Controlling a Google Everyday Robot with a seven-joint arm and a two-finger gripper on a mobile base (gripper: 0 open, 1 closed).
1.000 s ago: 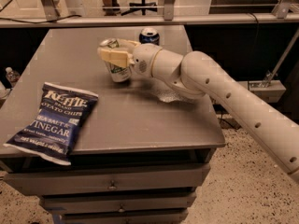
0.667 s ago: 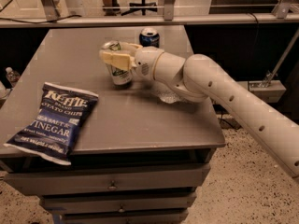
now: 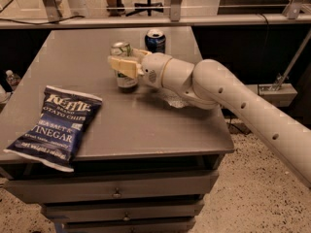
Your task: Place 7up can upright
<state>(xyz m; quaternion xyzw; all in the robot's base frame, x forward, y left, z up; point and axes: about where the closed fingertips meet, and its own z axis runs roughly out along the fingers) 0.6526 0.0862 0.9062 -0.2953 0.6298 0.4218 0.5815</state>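
The 7up can (image 3: 122, 50), silvery with green lettering and a silver top, stands upright on the grey table (image 3: 146, 125), at the back middle. My gripper (image 3: 124, 58) reaches in from the right and is opening around the can's middle. One cream finger (image 3: 122, 67) crosses the can's front and the other finger (image 3: 141, 52) lies behind its right side. The can's base rests on the table top.
A dark blue Pepsi can (image 3: 155, 40) stands just behind and right of the gripper. A blue Kettle chips bag (image 3: 57, 125) lies at the front left. My white arm (image 3: 233, 101) crosses the table's right side. The table has drawers (image 3: 116, 193) below its front edge.
The can's silver top now shows above the front finger; before, it showed there too, but tilted. The gripper sits slightly lower on the can. The chips bag and Pepsi can have not moved.
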